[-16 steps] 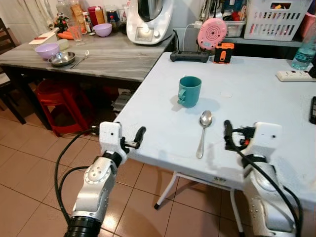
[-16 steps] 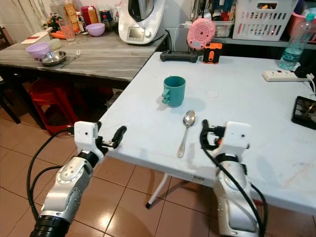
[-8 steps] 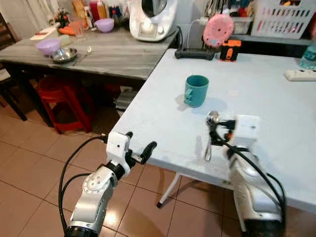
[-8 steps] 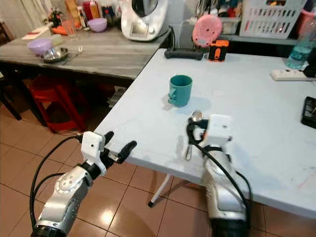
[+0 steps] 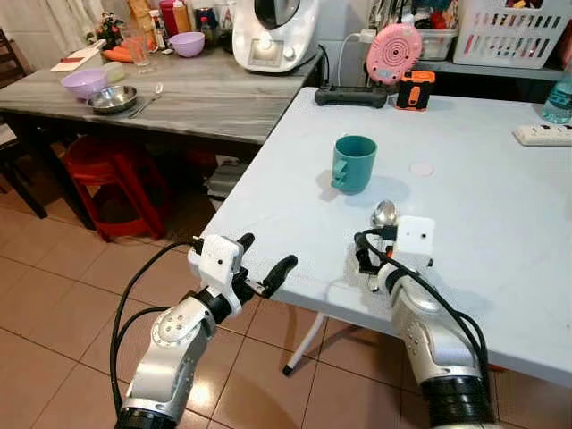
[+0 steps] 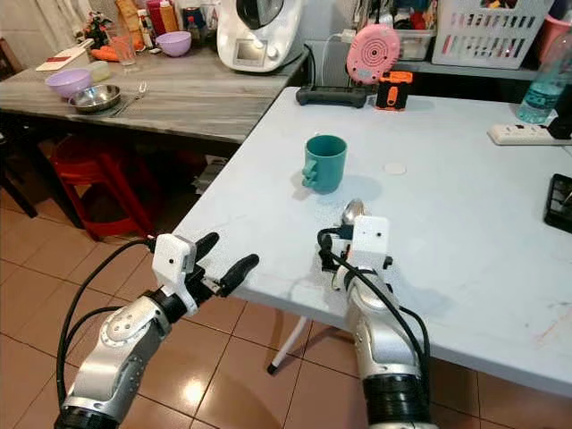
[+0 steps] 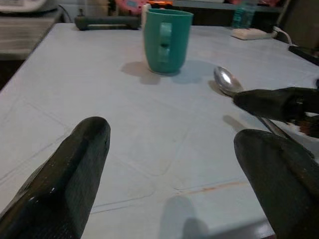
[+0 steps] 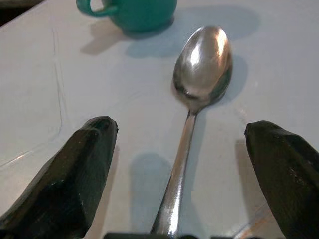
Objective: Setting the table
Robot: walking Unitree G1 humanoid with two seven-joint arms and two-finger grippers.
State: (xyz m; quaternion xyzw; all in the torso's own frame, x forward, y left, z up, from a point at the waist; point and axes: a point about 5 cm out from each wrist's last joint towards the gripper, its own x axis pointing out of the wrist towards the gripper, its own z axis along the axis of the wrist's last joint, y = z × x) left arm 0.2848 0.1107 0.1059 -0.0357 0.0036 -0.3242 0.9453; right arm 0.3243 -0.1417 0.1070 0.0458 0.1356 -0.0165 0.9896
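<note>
my right gripper (image 8: pixel 174 164) is low over the white table (image 5: pixel 500 232), fingers spread wide with the spoon's handle running between them — nothing gripped, the fingers (image 8: pixel 82 174) clear of the metal on either side. the spoon (image 8: pixel 197 94) lies flat on the table, bowl pointing toward the teal mug (image 5: pixel 353 164), which stands upright just beyond it, handle toward my left. my left gripper (image 5: pixel 259 268) hangs at the near edge of the table, off to the left of the spoon, its fingers (image 7: pixel 65 179) parted and holding nothing. on the grey wooden table (image 5: pixel 206 98) to the left sit a purple bowl (image 5: pixel 85 84), a metal dish (image 5: pixel 113 99) and a second spoon (image 5: pixel 147 101) — well apart from me.
</note>
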